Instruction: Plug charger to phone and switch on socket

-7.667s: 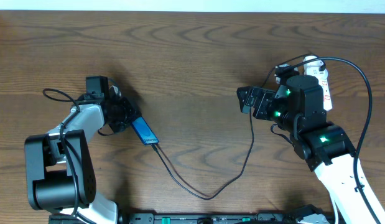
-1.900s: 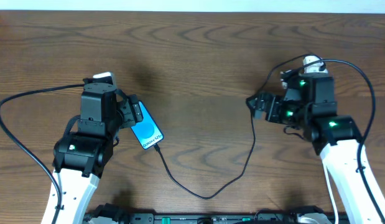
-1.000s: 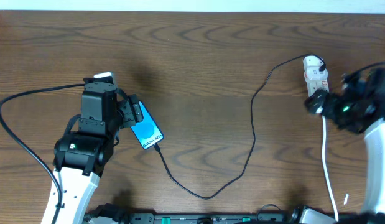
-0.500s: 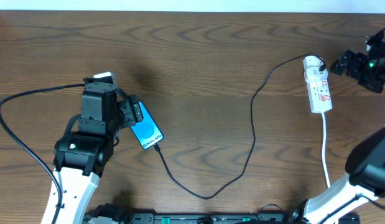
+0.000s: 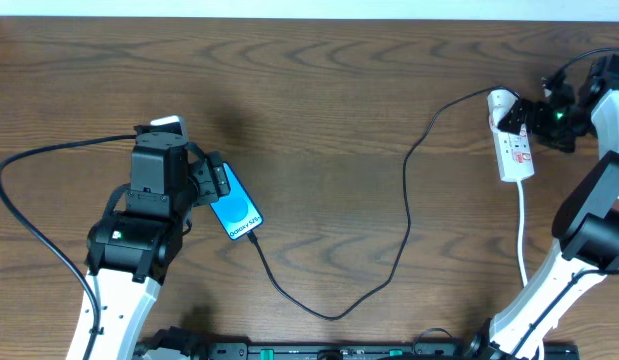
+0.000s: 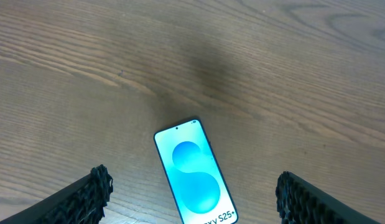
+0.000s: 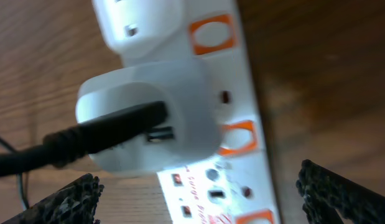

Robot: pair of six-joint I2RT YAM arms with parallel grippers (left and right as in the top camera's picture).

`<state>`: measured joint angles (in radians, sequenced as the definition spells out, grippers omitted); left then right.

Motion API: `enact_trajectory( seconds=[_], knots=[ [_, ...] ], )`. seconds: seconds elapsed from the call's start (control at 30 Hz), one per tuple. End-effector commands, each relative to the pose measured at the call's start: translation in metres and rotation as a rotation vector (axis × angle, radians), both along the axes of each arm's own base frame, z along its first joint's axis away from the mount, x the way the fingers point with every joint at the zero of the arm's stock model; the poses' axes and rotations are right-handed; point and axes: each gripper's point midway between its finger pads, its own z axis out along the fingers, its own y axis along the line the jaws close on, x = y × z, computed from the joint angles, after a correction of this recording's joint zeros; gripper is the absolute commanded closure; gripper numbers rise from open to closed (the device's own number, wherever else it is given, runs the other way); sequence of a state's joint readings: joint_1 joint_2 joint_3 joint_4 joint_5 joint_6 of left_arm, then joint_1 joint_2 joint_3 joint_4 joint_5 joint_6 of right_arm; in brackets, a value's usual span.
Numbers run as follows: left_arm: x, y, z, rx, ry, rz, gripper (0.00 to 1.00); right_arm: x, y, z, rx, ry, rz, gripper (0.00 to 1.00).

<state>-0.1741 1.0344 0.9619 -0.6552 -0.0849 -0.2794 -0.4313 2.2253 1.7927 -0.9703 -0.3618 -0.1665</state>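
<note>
The phone lies face up on the wooden table with its blue screen lit. It shows again in the left wrist view as the phone. My left gripper hangs open over the phone's far end, and its fingers stand wide on either side, clear of it. The charger, a thin black cable, runs from the phone's near end in a loop to a white adapter on the socket. My right gripper is open just above the socket, near that adapter.
The socket's white cord trails toward the table's front edge. A black arm cable loops at the far left. The table's back edge runs along the top of the overhead view.
My right arm swung away to the far right, then came back left over the socket's far end. The left gripper has opened and risen away from the phone; the charger has hardly moved.
</note>
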Motion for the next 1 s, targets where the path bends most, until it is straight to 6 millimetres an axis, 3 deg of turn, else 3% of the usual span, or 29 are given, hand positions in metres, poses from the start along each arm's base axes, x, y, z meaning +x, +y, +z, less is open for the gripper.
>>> enact_trajectory(
  seconds=[0.0,0.5,0.97],
  knots=[
    [0.002,0.001,0.007,0.021,-0.015,-0.008,0.14,0.014,0.025,0.007,0.091,-0.098,0.139,0.01],
    [0.002,0.001,0.007,0.021,-0.015,-0.008,0.14,0.020,0.036,0.007,0.064,-0.130,0.224,0.01],
    [0.003,0.001,0.007,0.021,-0.015,-0.008,0.14,0.008,0.042,-0.010,0.099,-0.083,0.195,0.01]
  ],
)
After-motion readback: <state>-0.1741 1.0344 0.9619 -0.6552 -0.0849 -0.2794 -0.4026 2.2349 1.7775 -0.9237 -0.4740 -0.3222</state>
